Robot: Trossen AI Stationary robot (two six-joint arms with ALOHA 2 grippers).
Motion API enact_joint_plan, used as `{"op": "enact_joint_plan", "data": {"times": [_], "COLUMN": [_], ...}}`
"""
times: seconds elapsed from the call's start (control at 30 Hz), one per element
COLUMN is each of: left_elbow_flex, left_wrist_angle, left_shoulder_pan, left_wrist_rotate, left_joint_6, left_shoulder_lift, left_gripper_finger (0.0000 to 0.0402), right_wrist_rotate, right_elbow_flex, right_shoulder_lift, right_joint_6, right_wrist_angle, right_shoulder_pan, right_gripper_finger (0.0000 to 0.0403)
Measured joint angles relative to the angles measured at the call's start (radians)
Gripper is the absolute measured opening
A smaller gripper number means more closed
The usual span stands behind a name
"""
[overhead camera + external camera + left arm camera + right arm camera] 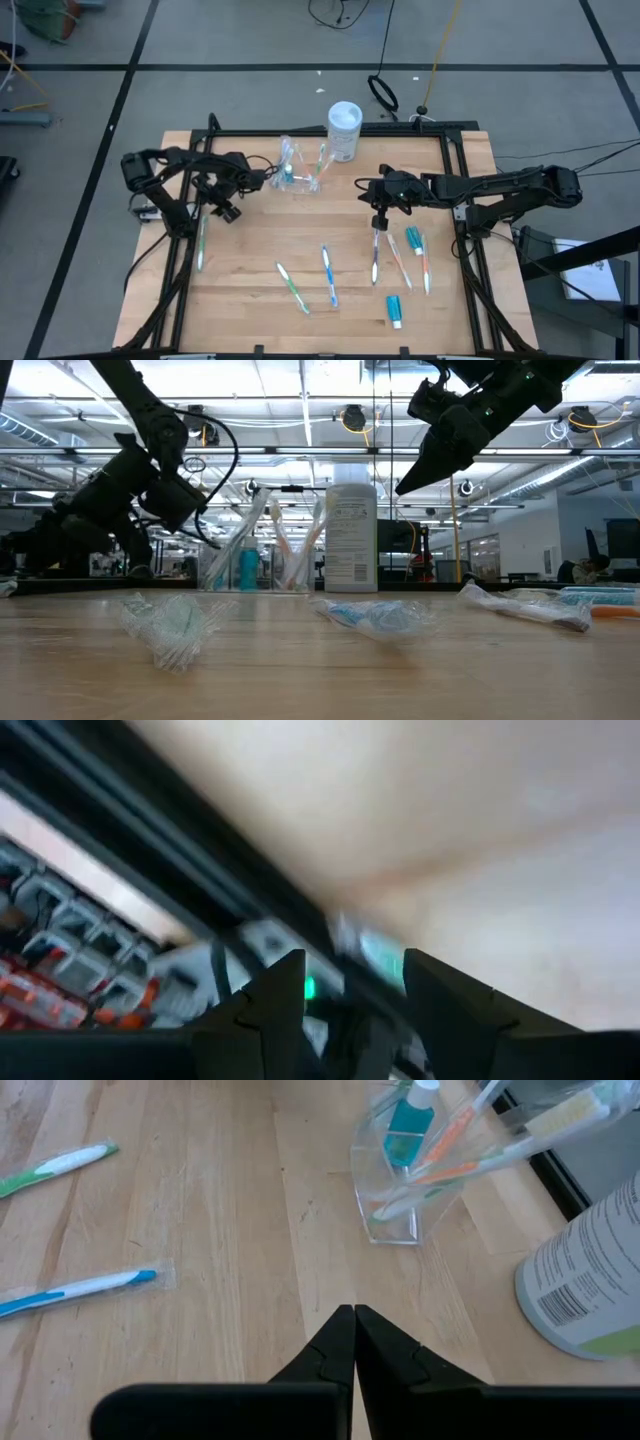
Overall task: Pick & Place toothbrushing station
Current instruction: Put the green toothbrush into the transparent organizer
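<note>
Overhead, the toothbrushing station (298,172) stood near the table's (250,300) far edge, just beside the white tub (344,130), holding a teal tube and brushes. The right wrist view showed its contents clearly: the teal tube (408,1132) upright, orange and green brushes leaning. The right gripper (354,1325), raised above the table's middle, had its fingers pressed together, holding nothing. The left gripper (355,982), just left of the station, had its fingers parted around nothing; its wrist view was blurred, the objects beyond hard to identify. Wrapped toothbrushes (329,275) lay scattered nearer the front.
</note>
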Motion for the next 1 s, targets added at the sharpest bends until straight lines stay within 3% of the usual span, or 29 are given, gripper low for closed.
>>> {"op": "enact_joint_plan", "data": {"times": [0.17,0.37,0.57,1.0], "left_elbow_flex": [0.001,0.0,-0.007,-0.009], "left_wrist_angle": [-0.006,-0.002,0.005,0.072], "left_shoulder_pan": [-0.034,-0.071,-0.124,-0.223], "left_wrist_rotate": [0.023,0.047,0.036,0.064], "left_joint_6": [0.014,-0.088,-0.031,-0.141], "left_shoulder_lift": [-0.002,-0.002,-0.002,-0.002], "left_gripper_finger": [0.0166,0.0129,0.0098,0.0028], "right_wrist_rotate": [0.0,0.0,0.0,0.0], "right_elbow_flex": [0.0,0.0,0.0,0.0], "right_shoulder_lift": [0.0,0.0,0.0,0.0], "right_joint_6": [0.0,0.001,0.001,0.001], "right_wrist_angle": [0.0,0.0,-0.001,0.0], "right_shoulder_pan": [0.0,0.0,0.0,0.0], "right_gripper_finger": [0.0004,0.0004,0.0004,0.0004]}}
